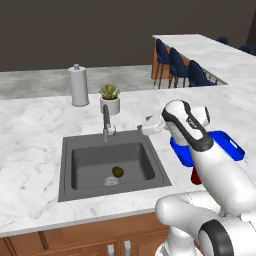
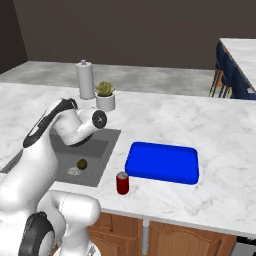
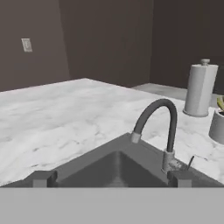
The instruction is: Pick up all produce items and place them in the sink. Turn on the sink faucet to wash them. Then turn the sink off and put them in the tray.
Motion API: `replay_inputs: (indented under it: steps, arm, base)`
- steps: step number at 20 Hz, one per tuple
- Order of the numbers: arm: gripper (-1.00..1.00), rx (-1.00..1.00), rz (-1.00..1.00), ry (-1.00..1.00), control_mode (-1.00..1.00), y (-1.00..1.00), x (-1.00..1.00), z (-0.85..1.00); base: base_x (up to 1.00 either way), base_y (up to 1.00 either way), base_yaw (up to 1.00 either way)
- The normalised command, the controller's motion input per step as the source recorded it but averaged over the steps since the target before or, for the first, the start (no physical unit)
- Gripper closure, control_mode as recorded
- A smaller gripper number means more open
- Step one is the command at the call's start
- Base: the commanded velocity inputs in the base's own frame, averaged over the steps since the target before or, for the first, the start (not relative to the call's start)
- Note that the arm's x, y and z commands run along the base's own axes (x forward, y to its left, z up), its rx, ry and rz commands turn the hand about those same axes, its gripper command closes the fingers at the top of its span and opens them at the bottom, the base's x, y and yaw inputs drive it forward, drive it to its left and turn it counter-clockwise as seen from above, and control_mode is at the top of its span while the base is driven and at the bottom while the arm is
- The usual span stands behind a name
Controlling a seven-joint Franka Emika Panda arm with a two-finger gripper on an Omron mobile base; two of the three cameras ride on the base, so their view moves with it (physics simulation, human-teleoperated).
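Left base view gives you the small brown-olive oval produce lump [image 1: 117,171] lying on the floor of the dark grey square recessed sink [image 1: 80,180], just beside the round metal drain [image 1: 110,180] on its right and far side. The slim grey gooseneck faucet [image 1: 106,122] stands at the far rim of the basin, near its middle. Beyond it you have the green succulent in a white pot [image 1: 110,98] and, to its left, the tall white paper-towel roll [image 1: 78,86], both on the white marble counter [image 1: 30,130].

The two-finger gripper [image 1: 142,127] hangs over the far right corner of the sink, just right of the faucet and apart from it. In the hand view you see its two dark fingertips [image 3: 41,179] well apart with nothing between them, and the faucet curving just ahead, its small side lever [image 3: 190,162] sticking out on the right of the base.

In the right base view the bright blue flat rectangular tray [image 2: 162,162] sits on the counter to the right of the sink, and a small red can [image 2: 122,182] stands near the counter's near edge, just beside the tray's near left corner. You can see the produce lump there too, in the sink beside the drain.
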Motion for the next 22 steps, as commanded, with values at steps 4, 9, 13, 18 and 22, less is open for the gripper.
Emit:
replay_inputs:
  steps: [4, 9, 13, 18, 22]
  arm:
    - [-1.00, -0.08, -0.20, 0.20, -1.00, 0.01, -0.58, 0.05]
    - [-1.00, -0.10, -0.18, 0.33, -1.00, 0.11, -0.16, 0.00]
    - [-1.00, -0.11, -0.15, 0.39, -1.00, 0.20, -0.01, -0.04]
    - [-1.00, -0.12, -0.11, 0.33, -1.00, 0.14, 0.00, -0.20]
    - [-1.00, -0.07, -0.02, 0.09, -1.00, 0.00, 0.00, -0.28]
  base:
    - [0.00, 0.00, 0.00]
    - [0.00, 0.00, 0.00]
    - [0.00, 0.00, 0.00]
    - [0.00, 0.00, 0.00]
    - [0.00, 0.00, 0.00]
